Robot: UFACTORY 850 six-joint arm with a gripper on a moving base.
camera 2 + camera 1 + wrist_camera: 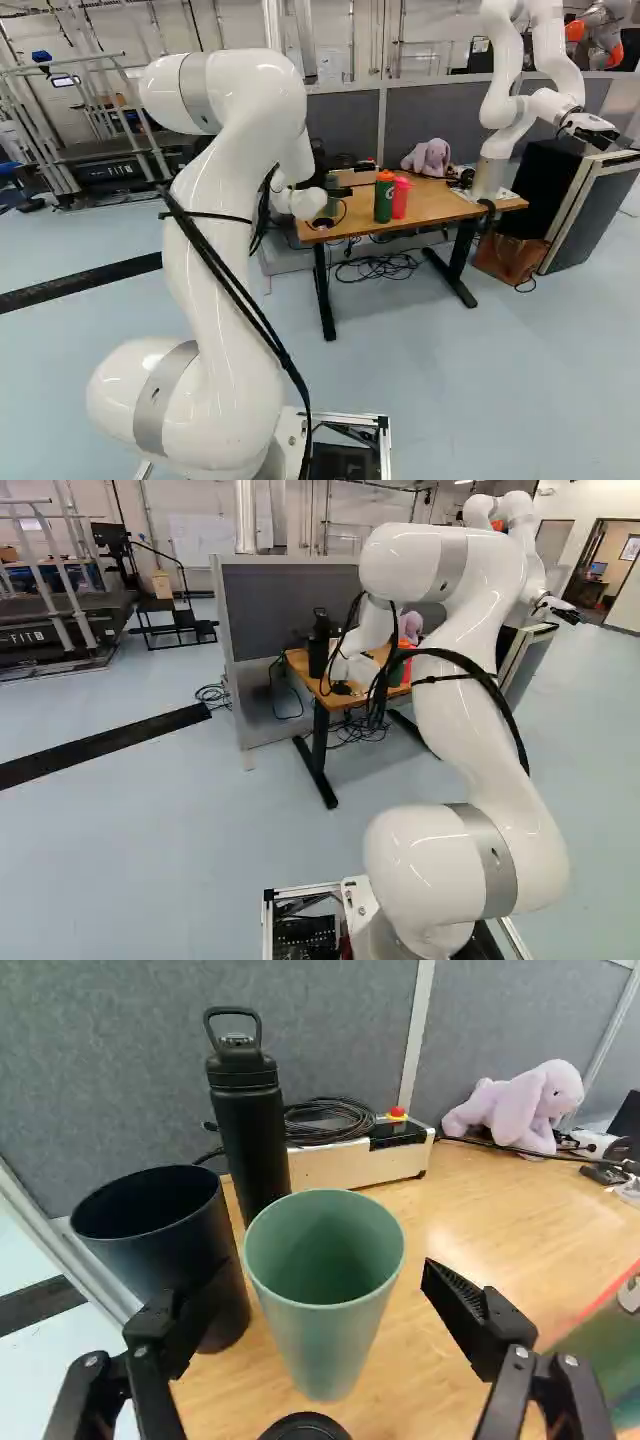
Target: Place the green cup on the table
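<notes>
Black bottle [252, 1130] upright near dark cup [175, 1260]; coiled cable [356, 1113] on box [335, 1166]; plush rabbit [516, 1106].

Robotics lab: another robot [498, 112] mounted on table [445, 205]; gray partitions [345, 120] behind it, loose cables [385, 266] under it, railed platform [45, 637] well left of it, silver pipe [245, 515] beyond it.

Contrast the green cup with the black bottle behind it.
The green cup is open at the top; the black bottle has a lid with a carry loop. The cup widens toward its rim, while the bottle's body runs nearly straight. The cup is nearer the end effector, the bottle farther off. Both are upright.
</notes>
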